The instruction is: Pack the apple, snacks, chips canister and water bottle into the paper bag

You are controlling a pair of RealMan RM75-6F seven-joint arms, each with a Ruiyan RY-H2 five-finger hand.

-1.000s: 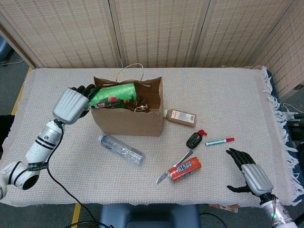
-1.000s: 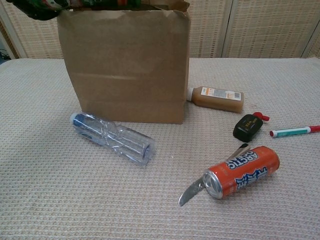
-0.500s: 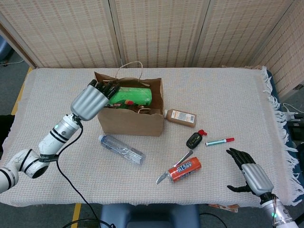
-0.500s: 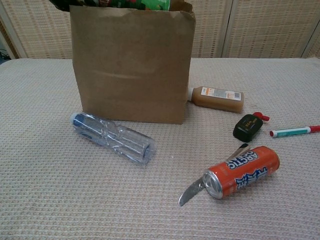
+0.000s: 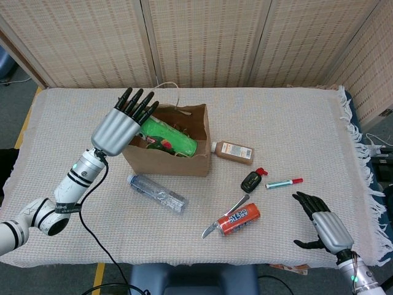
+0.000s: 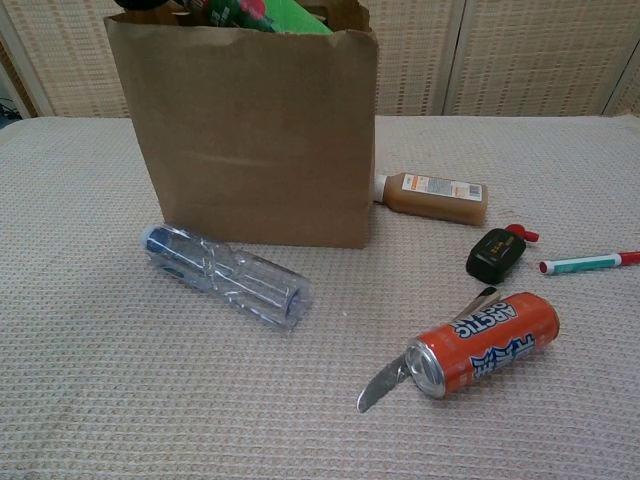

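The brown paper bag [image 5: 178, 161] [image 6: 250, 140] stands upright on the table. A green chips canister [image 5: 169, 135] [image 6: 268, 14] lies tilted inside it, its top poking above the rim. My left hand [image 5: 120, 123] hovers over the bag's left edge with fingers spread and nothing in them. The clear water bottle [image 5: 156, 193] [image 6: 226, 275] lies on its side in front of the bag. My right hand [image 5: 319, 219] hovers open near the table's front right corner. The apple and snacks are hidden from view.
A brown bottle [image 5: 233, 152] [image 6: 432, 196] lies right of the bag. An orange can [image 5: 238, 219] [image 6: 484, 343] and a knife [image 5: 225, 216] lie at front centre. A small black bottle with a red cap and a pen [image 5: 284, 182] lie further right.
My left hand let go of the green canister, which dropped deeper into the bag, and the hand lifted with fingers spread. The bag shifted slightly. The right hand has not moved.
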